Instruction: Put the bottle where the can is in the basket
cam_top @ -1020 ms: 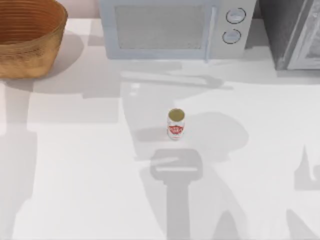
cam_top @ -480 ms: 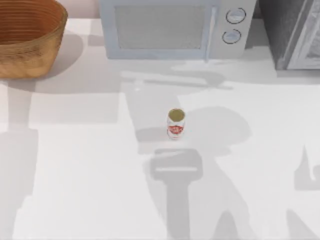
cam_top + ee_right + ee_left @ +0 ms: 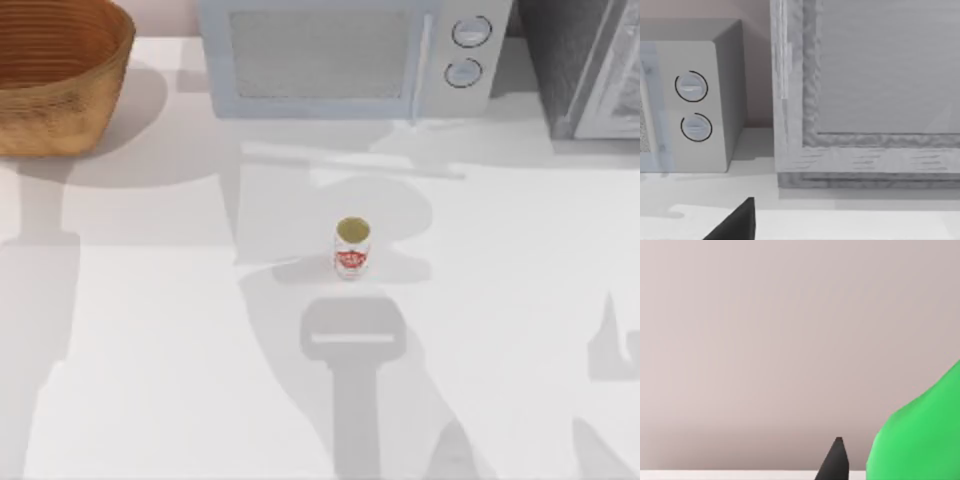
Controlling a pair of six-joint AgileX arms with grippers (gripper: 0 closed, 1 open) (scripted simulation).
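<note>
Bottle (image 3: 920, 440) cut off at my left wrist view's edge beside one dark fingertip (image 3: 835, 462). Basket (image 3: 60, 90) and microwave (image 3: 350, 60) cropped in top view.

The white table (image 3: 150, 330) holds a few things. The can (image 3: 351, 248) stands upright near the middle, alone. The basket (image 3: 55, 75) sits at the far left corner. A pale microwave (image 3: 350, 55) stands along the back edge, and a grey cabinet (image 3: 585, 65) stands beside it at the far right.
</note>
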